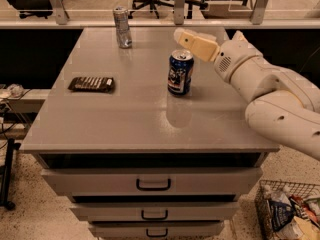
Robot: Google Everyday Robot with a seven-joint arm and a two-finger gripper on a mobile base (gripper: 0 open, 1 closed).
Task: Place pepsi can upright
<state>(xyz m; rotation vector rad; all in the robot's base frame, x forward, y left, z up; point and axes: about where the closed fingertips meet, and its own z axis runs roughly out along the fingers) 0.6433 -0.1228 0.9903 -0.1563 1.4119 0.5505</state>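
Dim, warm overhead light; pale sheen on grey flat-topped bench (115, 119) just in front of blue aluminium pepsi can (180, 75), short soft shadows, cream plastic end effector (187, 39) evenly lit just above-right of can.

The pepsi can (180, 73) stands upright on the table (125, 126), the hand (182, 36) just above it.

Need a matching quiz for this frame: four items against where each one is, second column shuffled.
Items
1. pepsi can
2. slim silver can
3. dark flat packet
4. gripper

Places
A. standing at the far left of the table
B. in the air just above the blue can's top, toward the image right
C. upright near the table's middle
D. lying flat on the table's left side

Pairs: 1-C, 2-A, 3-D, 4-B
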